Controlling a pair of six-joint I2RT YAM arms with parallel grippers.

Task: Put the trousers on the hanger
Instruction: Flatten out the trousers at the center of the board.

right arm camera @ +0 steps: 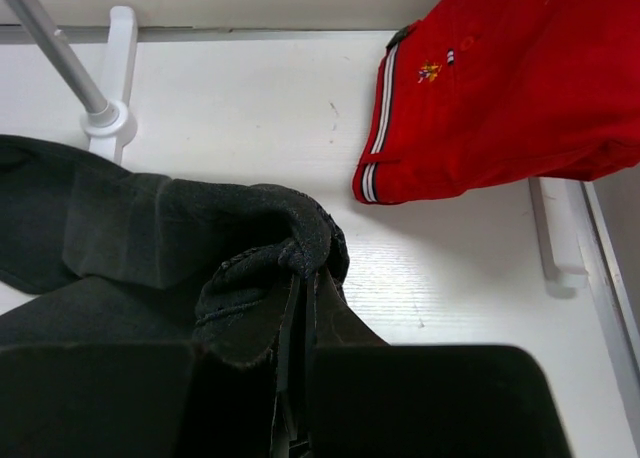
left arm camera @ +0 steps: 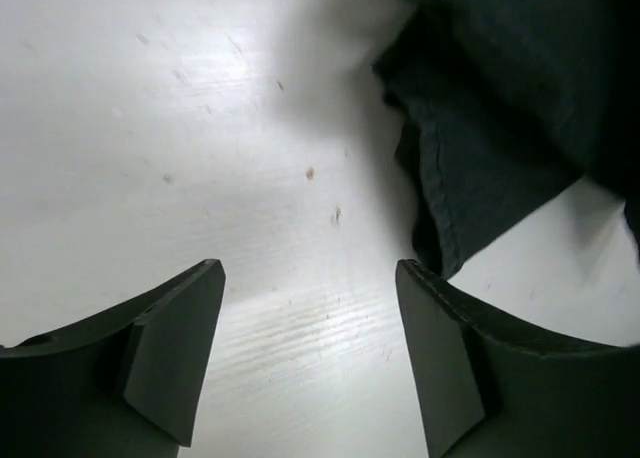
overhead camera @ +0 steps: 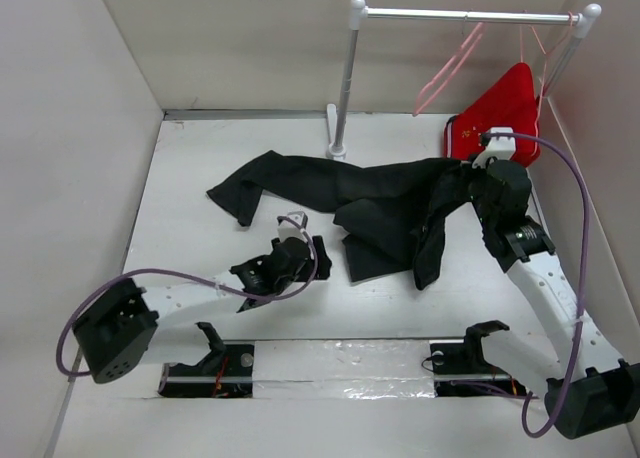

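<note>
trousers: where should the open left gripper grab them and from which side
Grip the trousers at the folded edge lying just ahead of the left gripper, coming in low over the table from the left arm's side. That edge lies flat and free there, while the right gripper is shut on a bunch at the right end.

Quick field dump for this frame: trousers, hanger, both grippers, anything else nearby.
trousers: spread across the table, not on hanger
hanger: empty, hooked on rail
left gripper: open, empty, over bare table beside a trouser edge
right gripper: shut on a bunched fold of trousers
red shorts: below rail's right end
</note>
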